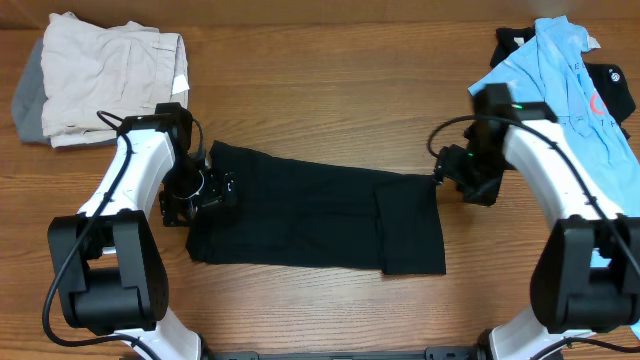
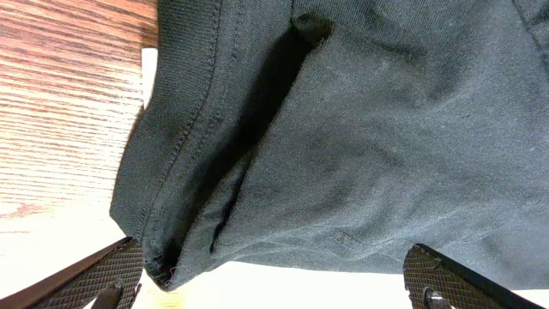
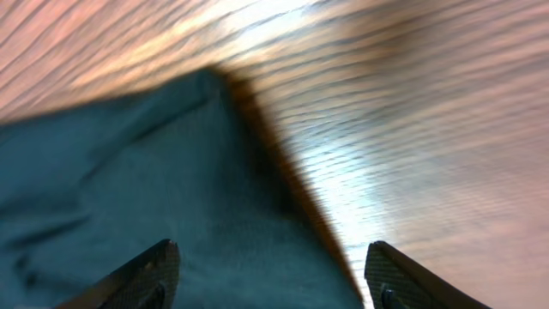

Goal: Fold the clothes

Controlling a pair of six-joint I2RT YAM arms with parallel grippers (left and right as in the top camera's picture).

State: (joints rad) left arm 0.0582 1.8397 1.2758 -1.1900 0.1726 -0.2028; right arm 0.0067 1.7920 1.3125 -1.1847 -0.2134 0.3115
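**A:** What is taking up most of the wooden tabletop (image 1: 320,90)?

**B:** The black shirt (image 1: 310,215) is lying flat across the middle, folded into a long band. A narrower flap is overlapping its right end.

**A:** And the other clothes?

**B:** A beige garment (image 1: 110,75) is sitting folded in the far left corner, on top of something grey (image 1: 25,100). The light blue polo (image 1: 560,70) is lying spread in the far right corner, over another dark garment (image 1: 610,90).

**A:** What is the left gripper (image 1: 195,195) doing?

**B:** It is hanging over the shirt's left end with its jaws spread wide. The wrist view is showing the stitched hem between them, and nothing is being pinched.

**A:** And the right gripper (image 1: 445,170)?

**B:** It is sitting at the shirt's upper right corner. Its fingers (image 3: 146,275) are standing well apart, with the blurred corner of the cloth lying beneath them and bare wood beside it. It is holding nothing.
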